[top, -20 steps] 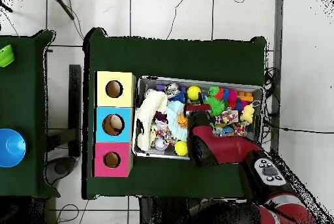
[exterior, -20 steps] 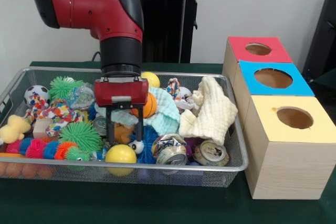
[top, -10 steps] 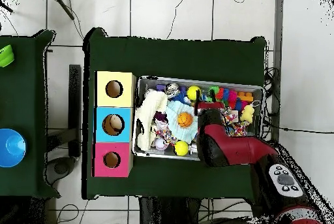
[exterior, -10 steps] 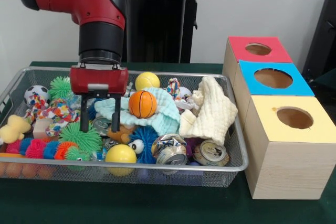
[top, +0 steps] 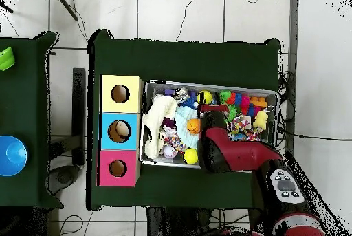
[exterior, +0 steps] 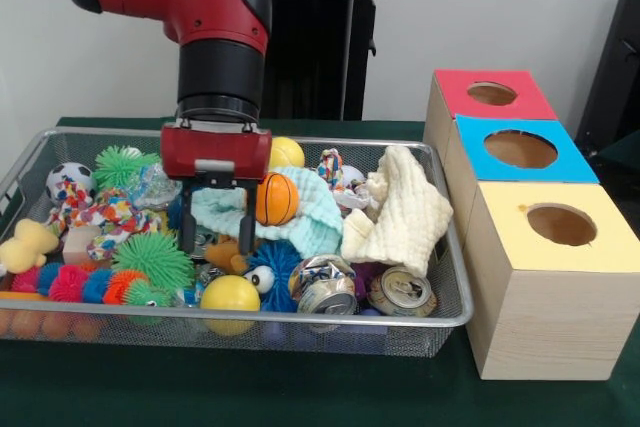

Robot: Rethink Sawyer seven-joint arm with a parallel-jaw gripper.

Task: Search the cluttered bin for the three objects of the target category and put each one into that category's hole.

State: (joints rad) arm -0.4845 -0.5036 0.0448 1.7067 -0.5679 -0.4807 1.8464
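Note:
The wire mesh bin [exterior: 455, 319] is full of mixed toys; it also shows in the overhead view [top: 269, 94]. My gripper [exterior: 217, 239] hangs over the bin's middle, open and empty, with its fingertips just above the clutter. An orange toy [exterior: 226, 253], partly hidden, lies right below it. A yellow duck [exterior: 24, 246] sits at the bin's left end, far from the gripper; it also shows in the overhead view [top: 260, 120]. The red-topped box's hole [exterior: 492, 93] is at the far right and also shows in the overhead view [top: 117, 168]. In the overhead view the gripper shows at the end of the arm [top: 227, 152].
An orange basketball [exterior: 276, 198] on teal cloth sits just right of the gripper. Yellow balls [exterior: 230, 293], crushed cans [exterior: 400, 291], green spiky balls [exterior: 152, 257] and a cream cloth [exterior: 405, 209] fill the bin. The blue-topped box [exterior: 520, 149] and the yellow-topped box [exterior: 560, 224] stand nearer than the red one.
The gripper rose and swung left from beside the basketball, then came back a little to the right. It has stayed open and empty. The toys have not visibly moved.

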